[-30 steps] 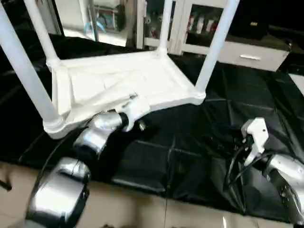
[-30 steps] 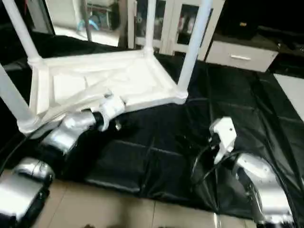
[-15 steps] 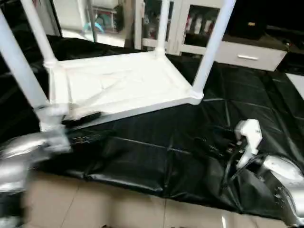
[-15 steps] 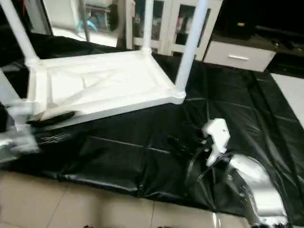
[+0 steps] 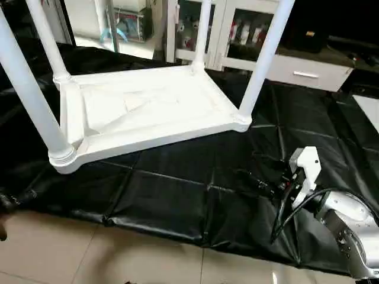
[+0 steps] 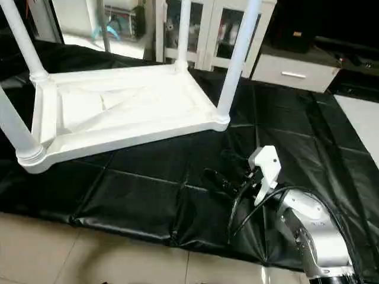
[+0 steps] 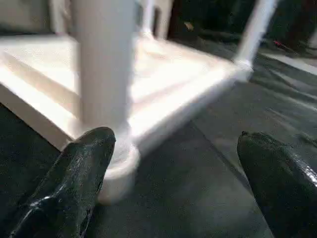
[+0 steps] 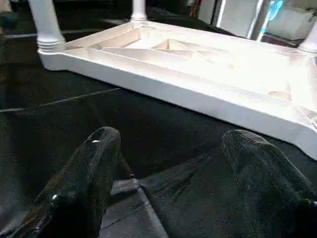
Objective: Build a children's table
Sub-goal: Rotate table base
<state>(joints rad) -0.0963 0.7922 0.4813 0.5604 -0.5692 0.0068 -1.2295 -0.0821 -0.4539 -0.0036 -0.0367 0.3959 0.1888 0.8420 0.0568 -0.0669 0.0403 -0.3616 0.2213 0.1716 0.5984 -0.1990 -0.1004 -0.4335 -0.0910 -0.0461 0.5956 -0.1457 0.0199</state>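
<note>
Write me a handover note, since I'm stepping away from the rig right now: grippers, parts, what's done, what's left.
Left gripper: open, empty, low beside the near-left leg. Right gripper: open, empty, over the black mat, clear of the table.
Tabletop lies upside down on the mat; all four legs stand upright in its corner sockets.
Done: legs fitted, by the look of it.
Left: probably check each leg's seating, then turn the table upright.

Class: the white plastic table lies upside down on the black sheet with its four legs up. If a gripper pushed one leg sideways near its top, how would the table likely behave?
The white plastic table looks hollow and thin-walled, so probably light. It would likely slide on the glossy black sheet. A push high on a tall leg may tip it instead.
</note>
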